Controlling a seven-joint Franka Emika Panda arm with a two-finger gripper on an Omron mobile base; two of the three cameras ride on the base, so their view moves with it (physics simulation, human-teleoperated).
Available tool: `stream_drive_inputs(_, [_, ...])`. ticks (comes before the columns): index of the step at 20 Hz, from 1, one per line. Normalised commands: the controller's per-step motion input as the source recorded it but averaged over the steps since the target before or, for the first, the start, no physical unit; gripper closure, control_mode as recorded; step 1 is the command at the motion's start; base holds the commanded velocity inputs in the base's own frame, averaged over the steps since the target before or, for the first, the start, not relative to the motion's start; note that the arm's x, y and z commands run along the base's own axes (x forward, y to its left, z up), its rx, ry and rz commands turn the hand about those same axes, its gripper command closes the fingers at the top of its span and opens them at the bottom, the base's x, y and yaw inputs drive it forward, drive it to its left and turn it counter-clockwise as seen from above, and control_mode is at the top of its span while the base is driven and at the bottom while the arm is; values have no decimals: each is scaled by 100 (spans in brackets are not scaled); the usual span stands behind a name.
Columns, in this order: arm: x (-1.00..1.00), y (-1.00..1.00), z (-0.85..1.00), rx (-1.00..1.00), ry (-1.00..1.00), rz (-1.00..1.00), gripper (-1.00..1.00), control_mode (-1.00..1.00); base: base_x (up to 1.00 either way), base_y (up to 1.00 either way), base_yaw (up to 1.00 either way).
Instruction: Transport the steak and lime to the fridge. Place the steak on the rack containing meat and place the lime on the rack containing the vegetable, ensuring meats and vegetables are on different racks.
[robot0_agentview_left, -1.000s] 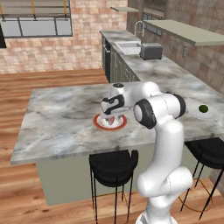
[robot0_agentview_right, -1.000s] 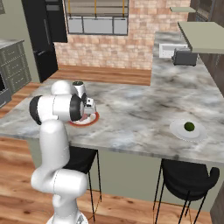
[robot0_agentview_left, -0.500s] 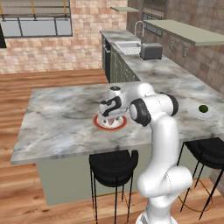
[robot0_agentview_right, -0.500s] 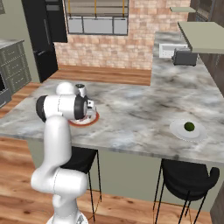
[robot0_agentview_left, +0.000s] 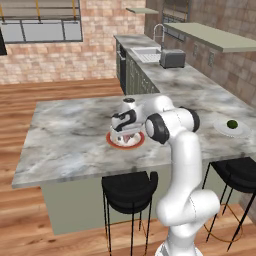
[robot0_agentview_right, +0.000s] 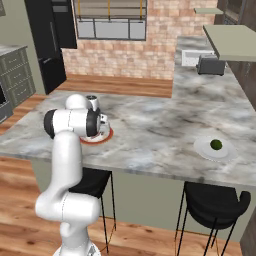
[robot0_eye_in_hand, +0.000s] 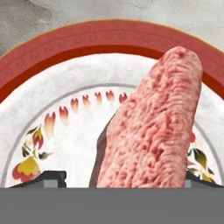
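Note:
The steak (robot0_eye_in_hand: 148, 131), a long pink slab, lies on a white plate with a red rim (robot0_eye_in_hand: 65, 57) on the marble island. My gripper (robot0_agentview_left: 125, 136) points down right over that plate (robot0_agentview_left: 111, 141), with the steak between its fingers. In the hand view the left fingertip (robot0_eye_in_hand: 54, 177) stands off from the meat while the right one sits against its edge, so my gripper (robot0_eye_in_hand: 124, 179) is open around it. From the right base view my gripper (robot0_agentview_right: 102, 131) hides the steak. The lime (robot0_agentview_left: 232, 124) (robot0_agentview_right: 216, 144) rests on a small white plate (robot0_agentview_right: 202, 149) at the island's right end. The tall black fridge (robot0_agentview_right: 50, 45) stands at the back left.
Black stools (robot0_agentview_left: 129, 187) (robot0_agentview_right: 215, 205) stand under the island's near edge. A toaster (robot0_agentview_left: 172, 59) and a sink (robot0_agentview_left: 146, 52) are on the back counter. A raised shelf (robot0_agentview_right: 232, 42) overhangs the back counter.
The arm has dropped the hand a little closer onto the plate. The fingers have begun to close in on the steak.

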Motion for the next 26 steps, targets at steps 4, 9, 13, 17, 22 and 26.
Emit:
stream_drive_inputs(4, [-10,21,-12,0,0,0,100,-100,0,0,0])
stream_drive_inputs(9, [-19,9,-1,0,1,0,100,-100,0,0,0])
stream_drive_inputs(13, [-19,-4,72,0,0,0,100,-100,0,0,0])
stream_drive_inputs(17, [-83,-52,80,1,1,0,100,-100,0,0,0])
stream_drive_inputs(22, [-100,-82,44,4,-1,0,100,-100,0,0,0])
stream_drive_inputs(26, [-100,-52,82,12,-12,0,100,-100,0,0,0])
